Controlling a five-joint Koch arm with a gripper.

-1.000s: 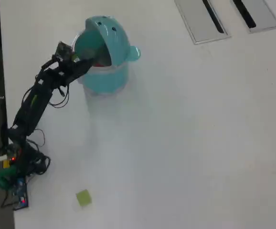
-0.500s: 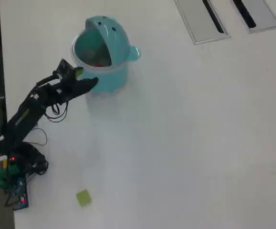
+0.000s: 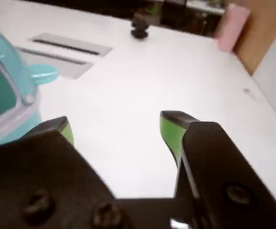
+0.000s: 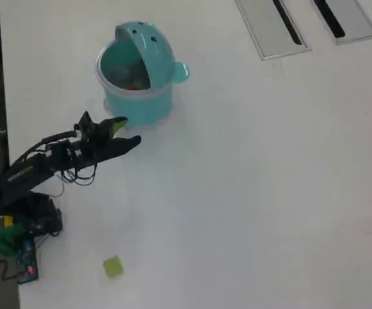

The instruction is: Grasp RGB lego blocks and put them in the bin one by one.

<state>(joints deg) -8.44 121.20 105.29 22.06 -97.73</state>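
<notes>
Gripper (image 4: 127, 131) half open, empty, beside bin (image 4: 148, 106); green block (image 4: 112, 266) lies behind it, near the table's bottom-left edge, probably square-on.

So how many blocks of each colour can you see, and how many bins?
Yellow-green block on the table: 1
Red block, partly visible inside the bin: 1
Blue block: 0 visible
Teal bin: 1
Total: 3 things, 2 blocks and 1 bin. The hand is open and holds no block.
</notes>
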